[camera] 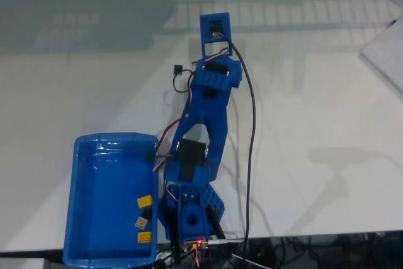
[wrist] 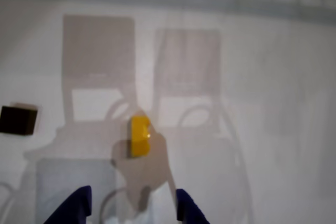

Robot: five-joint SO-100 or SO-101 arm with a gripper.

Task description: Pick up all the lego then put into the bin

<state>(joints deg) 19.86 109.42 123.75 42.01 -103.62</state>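
Currently gripper (wrist: 134, 205) part open, empty, hovering short of yellow lego (wrist: 140, 136); black lego (wrist: 18, 119) left of it. Advance, straddle yellow squarely, then close. Bin (camera: 79, 181) holds three.

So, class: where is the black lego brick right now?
In the wrist view, the black lego lies on the white table at the left edge, left of the yellow lego.

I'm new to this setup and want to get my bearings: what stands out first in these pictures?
In the fixed view, the blue arm stretches up the middle of the white table, with the blue bin at lower left holding three yellow bricks. In the wrist view, a yellow brick lies just beyond the open gripper, and a black brick at left.
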